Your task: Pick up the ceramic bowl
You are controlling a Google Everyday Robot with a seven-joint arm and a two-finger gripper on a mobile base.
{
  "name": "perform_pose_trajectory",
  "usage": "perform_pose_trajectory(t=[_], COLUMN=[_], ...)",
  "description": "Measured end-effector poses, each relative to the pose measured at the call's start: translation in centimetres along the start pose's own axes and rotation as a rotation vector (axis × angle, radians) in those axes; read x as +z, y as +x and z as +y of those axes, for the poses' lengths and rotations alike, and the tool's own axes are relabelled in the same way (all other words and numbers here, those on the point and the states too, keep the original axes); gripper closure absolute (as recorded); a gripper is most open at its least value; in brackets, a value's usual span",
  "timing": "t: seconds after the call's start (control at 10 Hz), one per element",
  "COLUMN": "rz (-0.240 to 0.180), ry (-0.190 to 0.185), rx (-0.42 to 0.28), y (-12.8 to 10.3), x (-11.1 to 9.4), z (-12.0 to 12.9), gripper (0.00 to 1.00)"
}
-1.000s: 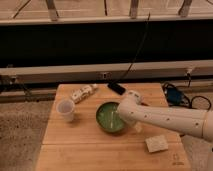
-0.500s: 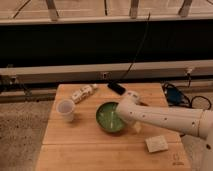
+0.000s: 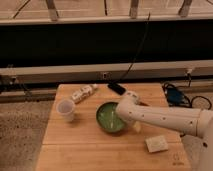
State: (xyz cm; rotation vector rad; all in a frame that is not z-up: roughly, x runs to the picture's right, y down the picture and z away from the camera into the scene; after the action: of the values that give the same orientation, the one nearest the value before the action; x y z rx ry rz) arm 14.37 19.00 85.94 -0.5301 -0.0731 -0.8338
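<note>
The green ceramic bowl [image 3: 109, 118] sits near the middle of the wooden table [image 3: 80, 150], its inside streaked pale. My white arm reaches in from the right, and my gripper [image 3: 125, 116] is at the bowl's right rim, low over it. The arm's end covers the right edge of the bowl.
A small white cup [image 3: 65, 110] stands left of the bowl. A white wrapped packet [image 3: 83, 93] lies behind it, a black object [image 3: 117, 89] at the back middle, a pale sponge-like block [image 3: 156, 144] at the front right. Cables and a blue item [image 3: 175, 95] lie off the table's right side.
The arm has shifted slightly left and down toward the bowl's right rim. The bowl and other items have stayed in place.
</note>
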Motion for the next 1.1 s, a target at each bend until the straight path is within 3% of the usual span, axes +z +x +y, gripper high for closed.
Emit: perform_pose_trajectory(t=[0.2,0.4,0.7,0.8,1.1], rz=[0.001,0.004,0.007,0.008,0.006], ry=[-0.001,-0.001,0.0,0.0,-0.002], rx=[-0.004,-0.01,-0.017,-0.018,-0.017], y=[0.04,0.16,0.24,0.3,0.26], x=[0.2,0.31,0.52,0.57,0.51], z=[-0.12,-0.32,-0.58,-0.57,-0.53], gripper=[0.23,0.37,0.3,0.35,0.62])
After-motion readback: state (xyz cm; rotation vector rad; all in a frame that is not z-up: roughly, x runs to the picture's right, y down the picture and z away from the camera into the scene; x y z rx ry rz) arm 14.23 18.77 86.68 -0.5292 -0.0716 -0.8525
